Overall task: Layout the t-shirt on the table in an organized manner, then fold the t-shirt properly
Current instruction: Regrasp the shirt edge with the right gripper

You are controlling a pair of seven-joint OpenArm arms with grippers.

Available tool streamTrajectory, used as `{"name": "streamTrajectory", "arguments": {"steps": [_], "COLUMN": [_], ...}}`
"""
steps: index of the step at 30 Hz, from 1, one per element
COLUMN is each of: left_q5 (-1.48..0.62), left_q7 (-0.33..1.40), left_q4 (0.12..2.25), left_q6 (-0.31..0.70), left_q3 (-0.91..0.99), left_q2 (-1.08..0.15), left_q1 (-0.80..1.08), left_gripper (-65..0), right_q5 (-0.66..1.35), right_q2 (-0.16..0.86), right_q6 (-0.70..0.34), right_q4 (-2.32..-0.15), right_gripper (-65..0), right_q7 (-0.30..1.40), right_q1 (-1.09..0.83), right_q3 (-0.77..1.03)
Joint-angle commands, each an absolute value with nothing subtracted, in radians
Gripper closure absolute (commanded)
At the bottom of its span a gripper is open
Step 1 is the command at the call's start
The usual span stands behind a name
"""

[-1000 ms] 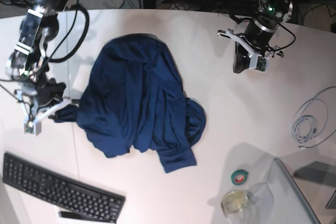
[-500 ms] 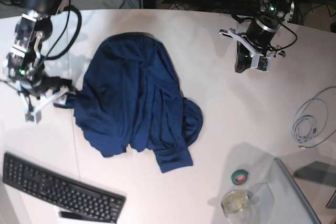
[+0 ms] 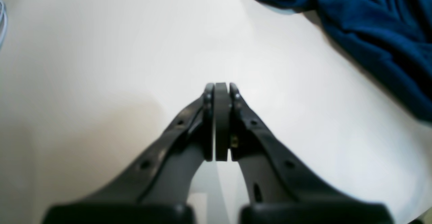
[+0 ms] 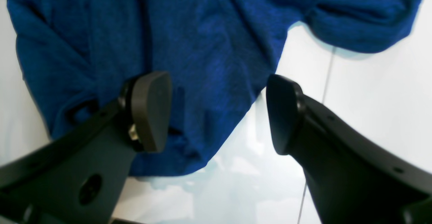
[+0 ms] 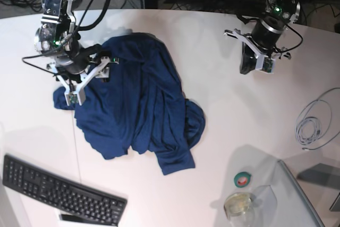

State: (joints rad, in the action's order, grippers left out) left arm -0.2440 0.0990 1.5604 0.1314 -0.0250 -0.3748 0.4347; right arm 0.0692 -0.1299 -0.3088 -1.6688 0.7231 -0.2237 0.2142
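Note:
The dark navy t-shirt [image 5: 138,104] lies crumpled in a heap on the white table [image 5: 223,120], with one sleeve end sticking out at its left side. My right gripper [image 5: 87,78] hovers open over the shirt's upper left edge. In the right wrist view its fingers [image 4: 152,109] stand wide apart above the t-shirt [image 4: 202,42] and the bare table [image 4: 371,82], holding nothing. My left gripper [image 5: 248,65] is shut and empty over bare table at the far right. In the left wrist view the left gripper [image 3: 221,92] has its pads pressed together, and the t-shirt [image 3: 371,25] shows in the top right corner.
A black keyboard [image 5: 58,190] lies at the front left. A green tape roll [image 5: 243,179] and a clear glass jar [image 5: 238,204] sit at the front right beside a grey panel [image 5: 303,195]. A coiled white cable [image 5: 313,123] rests at the right edge.
My right gripper opened and let go of the sleeve, then moved from the table's left edge up and right over the shirt. The shirt was dragged slightly left. The left arm barely moved.

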Motion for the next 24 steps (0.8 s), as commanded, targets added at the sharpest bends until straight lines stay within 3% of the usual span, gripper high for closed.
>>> {"name": "streamTrajectory", "arguments": {"steps": [1, 6, 24], "left_q5": [-0.249, -0.249, -0.251], "left_q7": [0.073, 0.073, 0.073], "left_q4": [1.577, 1.578, 1.616], "left_q6": [0.130, 0.130, 0.130], "left_q3": [-0.019, -0.019, -0.031], "left_q2": [-0.386, -0.410, -0.377], "left_q1": [0.432, 0.429, 0.461], "left_gripper": [0.0, 0.0, 0.0], "right_q5": [0.107, 0.197, 0.199], "right_q2": [-0.133, -0.133, -0.130], "right_q6": [-0.311, -0.311, -0.311], "right_q4": [-1.710, -1.790, -1.906], "right_gripper": [-40.4, -40.4, -40.4], "right_q7": [0.704, 0.707, 0.704], "right_q1": [-0.228, -0.298, -0.371], "right_q3": [0.196, 0.165, 0.162]}}
